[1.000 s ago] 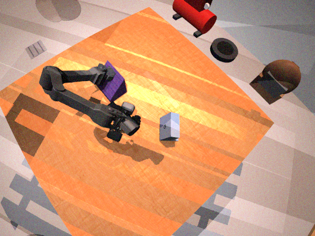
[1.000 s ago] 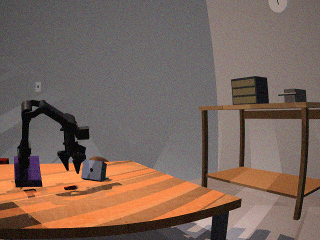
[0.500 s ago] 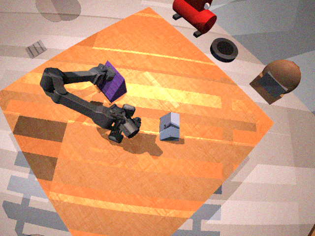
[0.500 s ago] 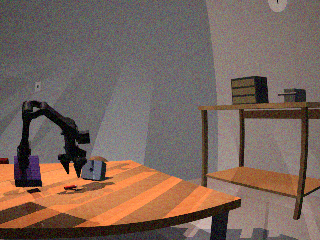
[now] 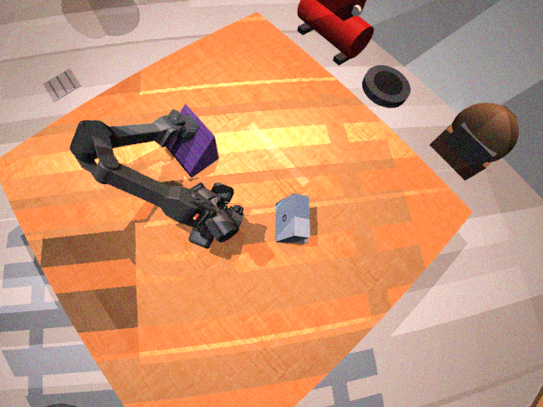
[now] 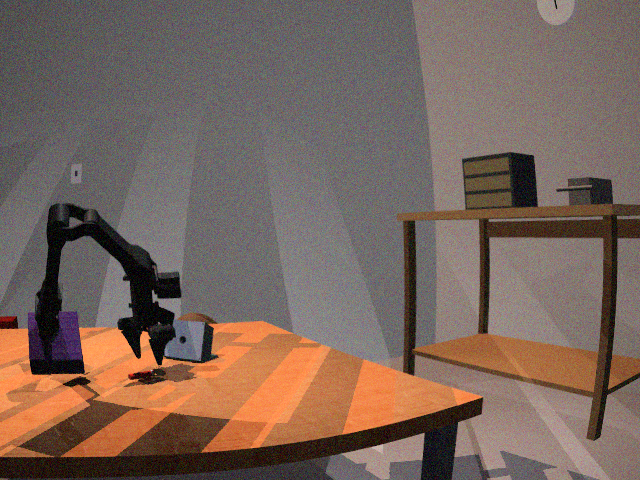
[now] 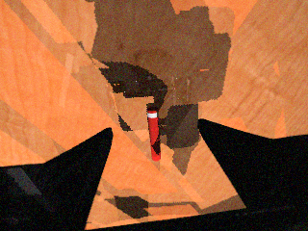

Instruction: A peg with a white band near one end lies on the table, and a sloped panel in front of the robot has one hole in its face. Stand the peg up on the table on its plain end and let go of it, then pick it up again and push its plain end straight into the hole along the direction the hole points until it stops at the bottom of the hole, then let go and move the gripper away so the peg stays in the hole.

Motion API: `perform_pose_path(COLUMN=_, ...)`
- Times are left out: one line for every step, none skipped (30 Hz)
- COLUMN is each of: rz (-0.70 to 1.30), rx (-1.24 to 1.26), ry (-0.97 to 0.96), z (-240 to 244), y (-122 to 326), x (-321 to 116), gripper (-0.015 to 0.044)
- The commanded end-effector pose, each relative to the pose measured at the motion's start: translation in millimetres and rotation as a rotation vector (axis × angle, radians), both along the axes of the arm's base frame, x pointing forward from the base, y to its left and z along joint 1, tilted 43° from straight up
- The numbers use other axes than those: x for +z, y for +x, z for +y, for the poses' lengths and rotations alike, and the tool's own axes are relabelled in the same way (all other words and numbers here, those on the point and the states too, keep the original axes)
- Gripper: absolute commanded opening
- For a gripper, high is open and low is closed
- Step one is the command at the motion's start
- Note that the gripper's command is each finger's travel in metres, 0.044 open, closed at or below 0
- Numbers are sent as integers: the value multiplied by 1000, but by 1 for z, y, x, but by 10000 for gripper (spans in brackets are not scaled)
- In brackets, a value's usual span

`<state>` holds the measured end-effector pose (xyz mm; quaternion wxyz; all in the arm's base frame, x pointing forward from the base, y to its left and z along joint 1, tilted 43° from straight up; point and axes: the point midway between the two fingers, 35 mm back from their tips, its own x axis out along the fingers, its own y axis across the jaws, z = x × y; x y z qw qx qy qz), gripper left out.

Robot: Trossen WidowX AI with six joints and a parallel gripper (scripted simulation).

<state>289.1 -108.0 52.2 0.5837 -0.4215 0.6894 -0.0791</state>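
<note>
The red peg (image 6: 139, 375) (image 7: 153, 130) lies flat on the table. In the wrist view its white band is near the upper end, and the plain end points down the picture. The arm hides most or all of it in the top view. My gripper (image 5: 210, 215) (image 6: 149, 360) (image 7: 155, 126) is open and empty, above the peg. In the wrist view the peg shows between the two fingertips, without touching them. The pale blue sloped panel (image 5: 291, 208) (image 6: 196, 338) stands beyond the gripper, with one dark hole (image 5: 283, 217) (image 6: 182, 339) in its face.
A purple wedge-shaped block (image 5: 199, 151) (image 6: 69, 341) stands beside the arm's base. Beyond the table (image 5: 263, 315) (image 6: 310, 403) are a red cylinder-shaped object (image 5: 327, 26), a dark ring (image 5: 369, 89) and a brown rounded object (image 5: 490, 126).
</note>
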Motion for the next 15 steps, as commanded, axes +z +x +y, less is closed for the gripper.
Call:
perform_pose_path(rz=5, rx=3, ry=-2, z=-3, y=-1, x=-4, gripper=440)
perform_pose_path(rz=5, rx=3, ry=-2, z=-5, y=-1, x=-6, gripper=440)
perform_pose_path(rz=5, rx=3, ry=-2, z=-6, y=-1, x=-7, gripper=440)
perform_pose_path(rz=5, rx=3, ry=-2, z=-7, y=-1, x=-8, gripper=440)
perform_pose_path(rz=5, rx=3, ry=-2, z=-8, y=-1, x=-9, gripper=440)
perform_pose_path(rz=5, rx=3, ry=-3, z=-9, y=-1, x=-10, gripper=440)
perform_pose_path(rz=5, rx=3, ry=-3, z=-10, y=-1, x=-11, gripper=440)
perform_pose_path(rz=5, rx=3, ry=-3, z=-11, y=-1, x=-12, gripper=440)
perform_pose_path(rz=5, rx=3, ry=-3, z=-12, y=-1, x=-13, gripper=440)
perform_pose_path(rz=5, rx=3, ry=-4, z=-14, y=-1, x=-14, gripper=440)
perform_pose_path(rz=5, rx=3, ry=-4, z=-15, y=-1, x=-16, gripper=440)
perform_pose_path(rz=5, rx=3, ry=-4, z=-16, y=-1, x=-17, gripper=440)
perform_pose_path(rz=5, rx=3, ry=-5, z=-17, y=-2, x=-18, gripper=440)
perform_pose_path(rz=5, rx=3, ry=-5, z=-18, y=-2, x=-19, gripper=440)
perform_pose_path(rz=5, rx=3, ry=-5, z=-19, y=-2, x=-20, gripper=440)
